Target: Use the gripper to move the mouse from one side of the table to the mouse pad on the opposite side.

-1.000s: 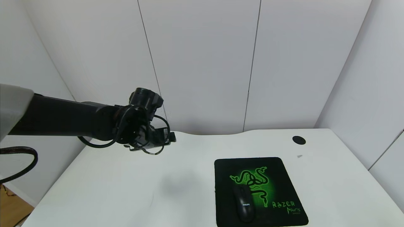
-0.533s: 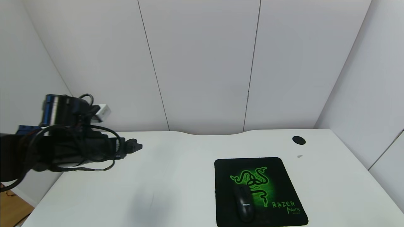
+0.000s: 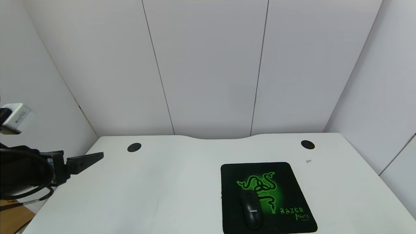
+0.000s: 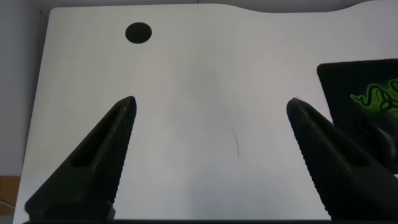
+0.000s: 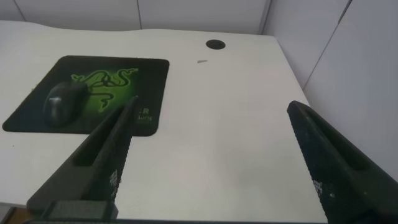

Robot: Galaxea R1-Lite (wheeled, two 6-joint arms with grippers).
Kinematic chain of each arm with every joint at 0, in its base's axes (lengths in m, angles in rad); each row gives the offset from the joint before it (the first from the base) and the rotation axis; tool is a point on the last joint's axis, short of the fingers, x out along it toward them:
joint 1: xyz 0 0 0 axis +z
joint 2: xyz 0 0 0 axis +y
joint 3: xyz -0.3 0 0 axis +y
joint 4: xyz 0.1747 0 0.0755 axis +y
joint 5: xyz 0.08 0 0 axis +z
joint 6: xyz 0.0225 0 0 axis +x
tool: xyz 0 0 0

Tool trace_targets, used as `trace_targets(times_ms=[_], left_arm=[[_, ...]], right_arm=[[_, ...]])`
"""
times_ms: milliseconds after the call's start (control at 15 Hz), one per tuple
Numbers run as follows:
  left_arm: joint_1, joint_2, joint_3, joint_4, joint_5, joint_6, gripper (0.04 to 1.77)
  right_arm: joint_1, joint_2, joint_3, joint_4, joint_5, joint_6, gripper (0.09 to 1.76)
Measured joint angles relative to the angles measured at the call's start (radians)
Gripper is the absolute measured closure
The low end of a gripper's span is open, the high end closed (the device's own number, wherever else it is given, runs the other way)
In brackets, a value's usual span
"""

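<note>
We're seeing the small glossy black mouse [image 3: 251,209] lying on the square black-and-green mouse pad [image 3: 286,182]; our left tool [image 3: 85,160] is hanging wide open, empty, at the white desk's [image 3: 182,195] left edge. Nothing's left but parking.

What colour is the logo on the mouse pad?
Glowing green on the black mouse pad: a three-snake logo, clearest in the head view.

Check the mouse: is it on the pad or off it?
On. The mouse lies flat on the mouse pad, beside the green logo, with no claw touching it; the left claw is open, far off.
</note>
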Motion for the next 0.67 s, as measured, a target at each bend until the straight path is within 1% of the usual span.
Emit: trace_targets(times_ms=[267,467,667], left_arm=[[-0.005,-0.216,0.059,0.088,-0.049,0.001,0.09],[-0.018,-0.363,0.098,0.119,-0.060,0.000,0.09],[-0.022,-0.493,0.143,0.124,-0.061,-0.005,0.09]], right_arm=[[0.000,0.000,0.000,0.000,0.000,0.000,0.14],[0.000,0.000,0.000,0.000,0.000,0.000,0.14],[0.000,0.000,0.000,0.000,0.000,0.000,0.14]])
